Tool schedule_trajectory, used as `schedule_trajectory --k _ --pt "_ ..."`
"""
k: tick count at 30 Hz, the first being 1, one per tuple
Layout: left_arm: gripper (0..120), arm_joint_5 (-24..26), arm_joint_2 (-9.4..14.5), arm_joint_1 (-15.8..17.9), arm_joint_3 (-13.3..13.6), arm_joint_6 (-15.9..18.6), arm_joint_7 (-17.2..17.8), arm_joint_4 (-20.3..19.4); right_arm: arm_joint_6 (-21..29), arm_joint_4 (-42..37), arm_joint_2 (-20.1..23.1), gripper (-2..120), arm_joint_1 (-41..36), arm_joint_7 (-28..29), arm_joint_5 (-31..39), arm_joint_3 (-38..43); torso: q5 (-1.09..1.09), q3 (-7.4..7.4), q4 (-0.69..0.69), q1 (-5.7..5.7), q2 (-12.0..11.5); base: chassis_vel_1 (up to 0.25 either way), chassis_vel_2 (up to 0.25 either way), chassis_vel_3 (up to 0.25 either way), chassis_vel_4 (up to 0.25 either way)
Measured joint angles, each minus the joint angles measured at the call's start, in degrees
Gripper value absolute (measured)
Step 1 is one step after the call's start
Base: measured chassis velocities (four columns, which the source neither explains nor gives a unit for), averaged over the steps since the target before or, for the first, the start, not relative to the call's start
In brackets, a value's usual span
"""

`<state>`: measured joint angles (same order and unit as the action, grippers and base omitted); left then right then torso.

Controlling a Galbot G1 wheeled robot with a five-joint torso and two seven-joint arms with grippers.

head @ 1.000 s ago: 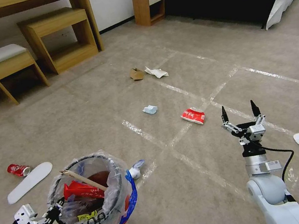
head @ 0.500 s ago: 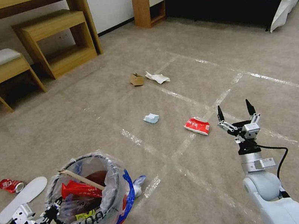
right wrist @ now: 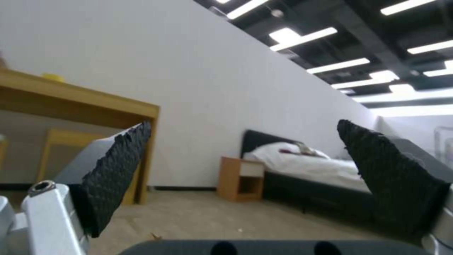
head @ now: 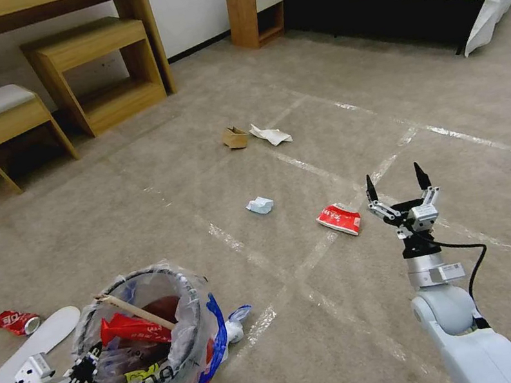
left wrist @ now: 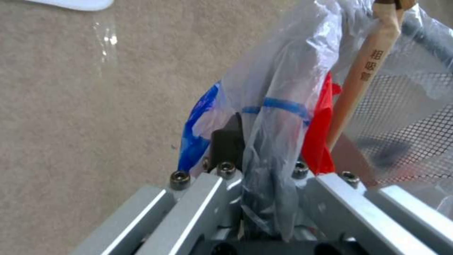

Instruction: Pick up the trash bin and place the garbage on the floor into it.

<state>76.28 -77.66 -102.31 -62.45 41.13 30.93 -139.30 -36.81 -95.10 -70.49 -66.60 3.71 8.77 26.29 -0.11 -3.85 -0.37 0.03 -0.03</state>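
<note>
Fingers [head: 372, 187] of right gripper [head: 395, 182] spread wide, nothing between them; left gripper [head: 91, 368] clamped on rim of trash bin [head: 143, 338].

Right gripper raised above floor [head: 157, 188], tips pointing away from robot, just right of red wrapper [head: 339, 219] lying on a tape line. Left wrist view: left gripper's jaws closed on bunched clear liner bag [left wrist: 278, 117] and dark rim at the bin's near edge. Bin held low at robot's left, tilted toward the head camera; inside it a red wrapper and a wooden stick [head: 135, 311]. Garbage on carpet: pale-blue paper wad [head: 260, 205] mid-floor, brown cardboard scrap [head: 234, 137] just beside crumpled white paper [head: 270, 135] farther out, red can [head: 17, 321] at far left beside white insole [head: 35, 337].
</note>
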Motion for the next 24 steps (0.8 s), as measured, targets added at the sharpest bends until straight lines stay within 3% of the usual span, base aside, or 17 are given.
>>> schedule_trajectory --k 2,3,5,6,8,10,12,18,20,21,24 --pt "0 0.5 0.1 -0.7 -1.3 -0.1 0.3 -0.5 1.2 0.4 5.9 100 3.8 -1.8 0.4 -4.8 0.01 0.00 0.00 0.00 0.0 0.000 0.000 0.000 0.000" --pt "0 0.5 0.1 -0.7 -1.3 -0.1 0.3 -0.5 1.2 0.4 5.9 100 3.8 -1.8 0.4 -4.8 0.01 0.00 0.00 0.00 0.0 0.000 0.000 0.000 0.000" --pt "0 0.9 0.4 -1.2 -2.5 -0.2 0.4 -0.8 2.1 1.1 12.4 100 7.6 -8.3 3.9 -10.8 -0.03 0.00 0.02 0.00 0.0 0.000 0.000 0.000 0.000" --pt "0 0.9 0.4 -1.2 -2.5 -0.2 0.4 -0.8 2.1 1.1 12.4 100 7.6 -8.3 3.9 -10.8 -0.03 0.00 0.02 0.00 0.0 0.000 0.000 0.000 0.000" --pt "0 1.4 0.8 -1.4 -3.5 -0.3 0.5 -1.1 3.2 2.5 18.4 100 12.4 -18.7 9.3 -18.6 0.03 0.00 0.03 0.00 0.0 0.000 0.000 0.000 0.000" --pt "0 1.7 1.1 -1.3 -3.7 -0.3 0.7 -1.1 3.4 2.6 20.0 100 13.9 -21.4 10.7 -21.0 0.01 0.00 0.02 0.00 0.0 0.000 0.000 0.000 0.000" --pt "0 2.1 2.2 -0.6 -3.4 -0.3 0.9 -0.7 3.6 3.2 25.6 100 21.1 -31.6 16.3 -31.3 0.01 -0.01 -0.01 0.00 0.0 0.000 0.000 0.000 0.000" --pt "0 2.1 2.9 0.4 -2.7 -0.3 0.9 0.4 2.7 6.3 27.1 100 34.6 -38.9 17.3 -45.3 -0.01 -0.01 -0.01 0.00 0.0 0.000 0.000 0.000 0.000" --pt "0 2.1 2.7 0.4 -3.2 -0.3 0.8 0.5 2.5 9.5 25.2 100 41.2 -40.5 17.8 -52.7 -0.01 -0.01 0.01 0.00 0.0 0.000 0.000 0.000 0.000" --pt "0 2.1 2.7 0.4 -3.2 -0.3 0.8 0.5 2.5 9.5 25.2 100 41.2 -40.5 17.8 -52.7 -0.01 -0.01 0.01 0.00 0.0 0.000 0.000 0.000 0.000" --pt "0 2.2 2.2 0.2 -4.3 -0.3 0.8 0.1 1.5 15.7 20.9 100 53.8 -45.0 18.8 -65.0 -0.06 0.00 0.03 0.00 0.0 0.000 0.000 0.000 0.000"
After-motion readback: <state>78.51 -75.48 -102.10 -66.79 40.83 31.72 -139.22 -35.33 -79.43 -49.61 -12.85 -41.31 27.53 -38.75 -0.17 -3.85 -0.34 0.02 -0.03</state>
